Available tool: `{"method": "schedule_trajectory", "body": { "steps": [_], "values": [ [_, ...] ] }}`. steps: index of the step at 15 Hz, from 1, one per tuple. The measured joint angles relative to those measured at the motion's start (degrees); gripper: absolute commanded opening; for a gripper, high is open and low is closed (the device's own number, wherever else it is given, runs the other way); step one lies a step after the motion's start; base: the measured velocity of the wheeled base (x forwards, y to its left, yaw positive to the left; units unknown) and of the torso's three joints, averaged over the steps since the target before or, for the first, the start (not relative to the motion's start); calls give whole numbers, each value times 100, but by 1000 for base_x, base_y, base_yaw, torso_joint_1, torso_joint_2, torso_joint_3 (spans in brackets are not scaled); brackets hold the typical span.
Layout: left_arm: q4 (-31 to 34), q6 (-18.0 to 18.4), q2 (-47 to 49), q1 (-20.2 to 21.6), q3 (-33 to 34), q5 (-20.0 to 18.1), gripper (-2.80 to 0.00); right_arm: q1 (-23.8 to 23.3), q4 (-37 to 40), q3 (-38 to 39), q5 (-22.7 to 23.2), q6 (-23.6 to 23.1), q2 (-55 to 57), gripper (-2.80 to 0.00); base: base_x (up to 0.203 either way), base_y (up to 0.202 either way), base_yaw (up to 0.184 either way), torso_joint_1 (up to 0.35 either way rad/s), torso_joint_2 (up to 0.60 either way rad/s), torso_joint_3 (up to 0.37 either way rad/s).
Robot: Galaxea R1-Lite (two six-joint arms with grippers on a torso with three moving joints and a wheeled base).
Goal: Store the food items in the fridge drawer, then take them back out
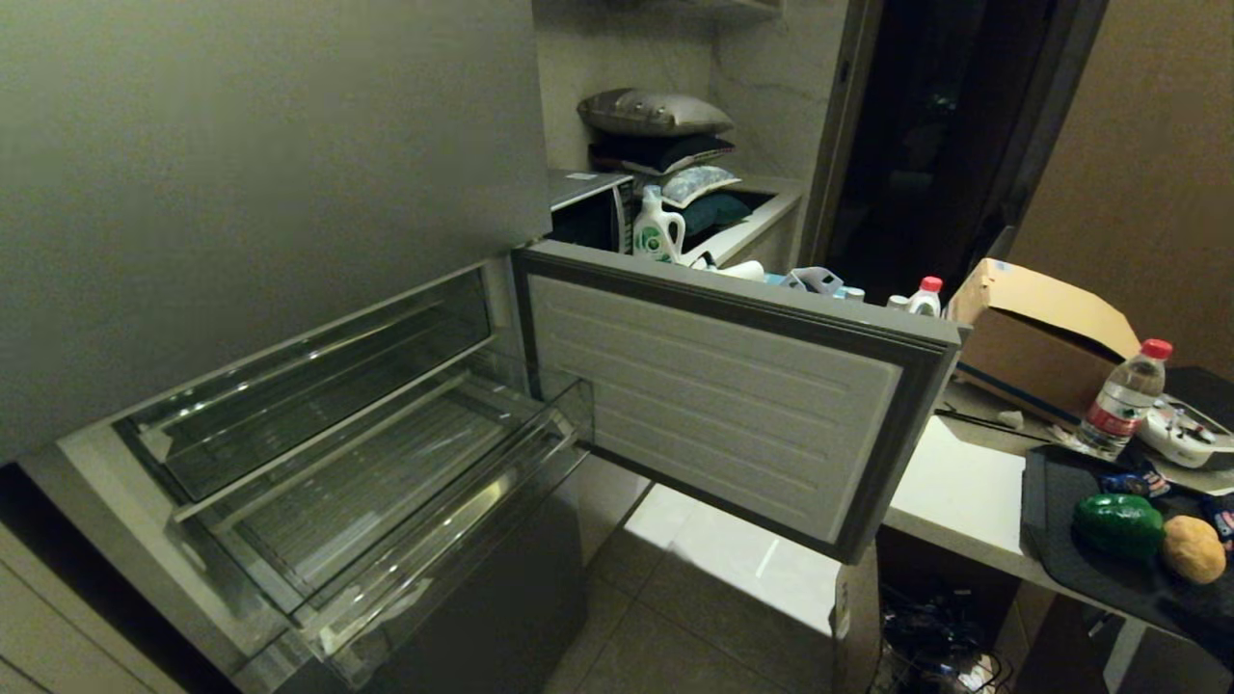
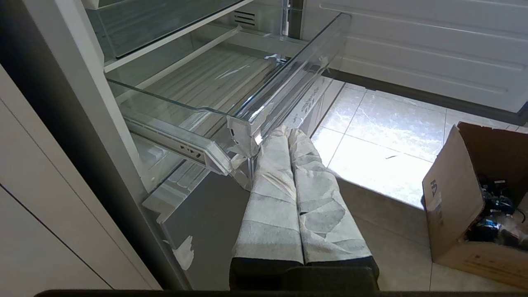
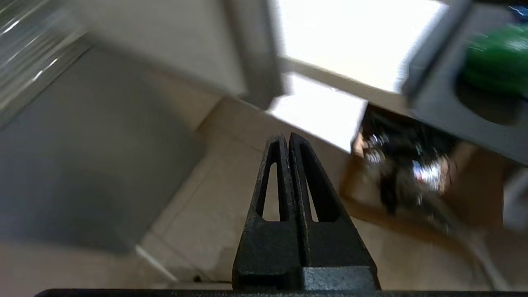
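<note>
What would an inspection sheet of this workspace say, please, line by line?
Surface: dark tray on a pale counter at right; tiled floor below.
Job's things: clear plastic fridge drawer with ribbed floor, pulled out, nothing seen inside; rounded orange-brown food lump on the tray, beside a green pepper.
Clutter: red-capped water bottle, brown cardboard box, detergent bottle, stacked pillows.
Grippers: left gripper, cloth-wrapped, shut, empty, near the drawer's front corner; right gripper, black, shut, empty, above the floor.
Cables: dark tangle under the counter.
Surroundings: grey steel fridge, open door panel, dim room.
</note>
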Motion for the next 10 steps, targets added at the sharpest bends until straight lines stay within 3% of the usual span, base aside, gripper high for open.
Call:
{"method": "schedule_trajectory", "body": {
  "steps": [2, 5, 10],
  "values": [
    [0, 0, 0, 0, 0, 0, -280, 946, 655, 316, -663, -53, -1365, -280, 0, 0, 0, 0, 0, 0],
    [0, 0, 0, -2, 0, 0, -280, 1903, 1469, 573, -1701, -255, -2798, -280, 0, 0, 0, 0, 0, 0],
    [0, 0, 0, 0, 0, 0, -280, 1745, 1934, 608, -2083, -475, -4010, -280, 0, 0, 0, 0, 0, 0]
  ]
}}
